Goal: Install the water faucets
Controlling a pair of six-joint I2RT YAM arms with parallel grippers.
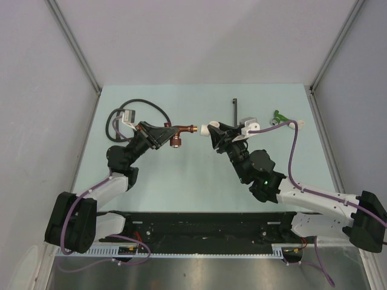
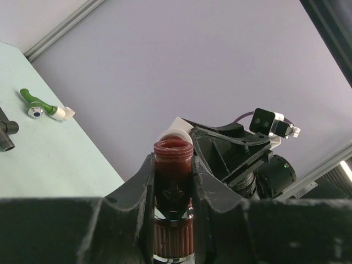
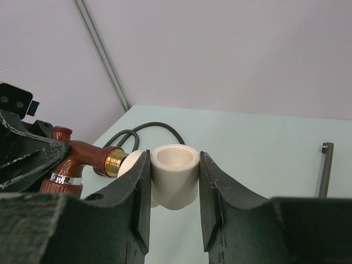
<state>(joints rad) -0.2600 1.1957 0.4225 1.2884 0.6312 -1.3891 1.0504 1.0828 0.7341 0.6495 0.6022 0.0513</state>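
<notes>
My left gripper (image 1: 171,131) is shut on the reddish-brown faucet (image 1: 180,129) and holds it above the table, its brass threaded end pointing right. In the left wrist view the faucet (image 2: 172,165) sits between my jaws. My right gripper (image 1: 213,131) is shut on a white plastic elbow fitting (image 1: 206,130), seen in the right wrist view (image 3: 174,175). The brass end (image 3: 114,161) sits right at the elbow's side opening. The green faucet (image 1: 278,116) with its own white elbow lies on the table at the back right, also in the left wrist view (image 2: 41,106).
A coiled black hose (image 1: 130,115) lies at the back left. A thin dark bar (image 1: 234,110) lies at the back centre, also in the right wrist view (image 3: 325,168). Grey walls enclose the pale green table (image 1: 199,175).
</notes>
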